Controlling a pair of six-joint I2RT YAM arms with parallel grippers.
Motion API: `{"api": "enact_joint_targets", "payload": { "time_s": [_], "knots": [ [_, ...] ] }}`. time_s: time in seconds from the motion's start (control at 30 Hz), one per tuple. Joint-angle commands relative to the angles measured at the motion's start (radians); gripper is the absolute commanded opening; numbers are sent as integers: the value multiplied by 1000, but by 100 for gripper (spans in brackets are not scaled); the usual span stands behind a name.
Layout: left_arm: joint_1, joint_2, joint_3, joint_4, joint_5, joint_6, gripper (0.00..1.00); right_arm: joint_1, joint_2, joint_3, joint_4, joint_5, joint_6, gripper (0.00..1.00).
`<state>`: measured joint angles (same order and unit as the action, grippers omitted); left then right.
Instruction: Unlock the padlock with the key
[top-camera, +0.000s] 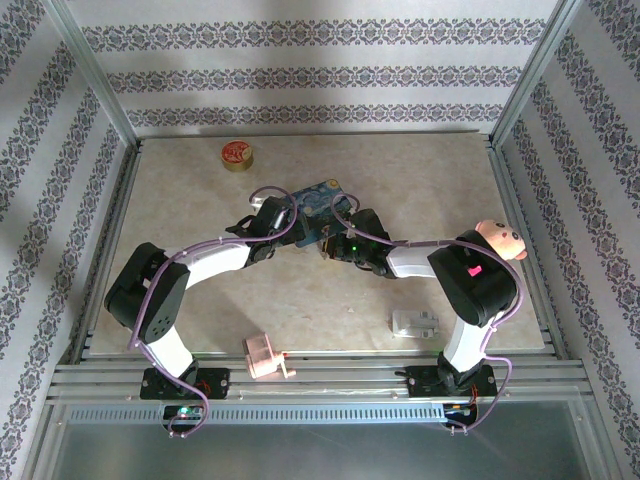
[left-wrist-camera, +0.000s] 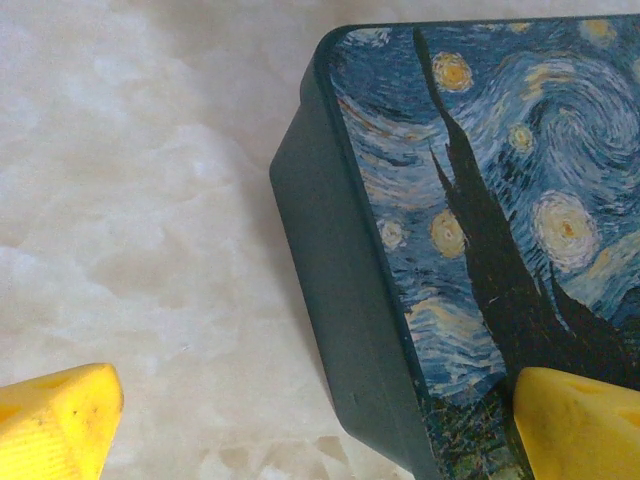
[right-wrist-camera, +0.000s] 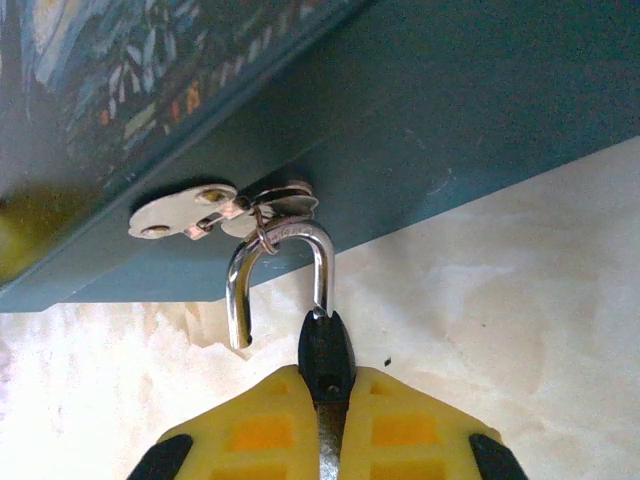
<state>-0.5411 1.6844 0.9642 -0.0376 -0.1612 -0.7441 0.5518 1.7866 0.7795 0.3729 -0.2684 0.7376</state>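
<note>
As R fingers (right-wrist-camera: 260, 435) pinch padlock (right-wrist-camera: 326, 358), open shackle tip (right-wrist-camera: 241, 338) clears tin (right-wrist-camera: 450, 120) edge.

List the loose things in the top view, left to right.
Round red tin → pink object → blue tin → white object → pig plush.

The blue tin (top-camera: 318, 198) sits between the left gripper (top-camera: 280, 226) and the right gripper (top-camera: 333, 248). A red disc (top-camera: 238, 155) lies well beyond the left.
</note>
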Motion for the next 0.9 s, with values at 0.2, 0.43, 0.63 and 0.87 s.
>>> {"api": "enact_joint_targets", "payload": {
  "time_s": [0.2, 0.43, 0.63, 0.87],
  "knots": [
    [20, -14, -35, -78, -2, -1, 99, -10, -20, -61, 167, -8, 181, 0],
    [20, -23, -41, -75, 7, -1, 99, -10, 17, -81, 273, -17, 270, 0],
    [22, -29, -52, -72, 10, -1, 99, -9, 45, -93, 345, -17, 310, 0],
    [24, -31, -55, -74, 8, 0, 99, -10, 36, -105, 366, -7, 326, 0]
  ]
}}
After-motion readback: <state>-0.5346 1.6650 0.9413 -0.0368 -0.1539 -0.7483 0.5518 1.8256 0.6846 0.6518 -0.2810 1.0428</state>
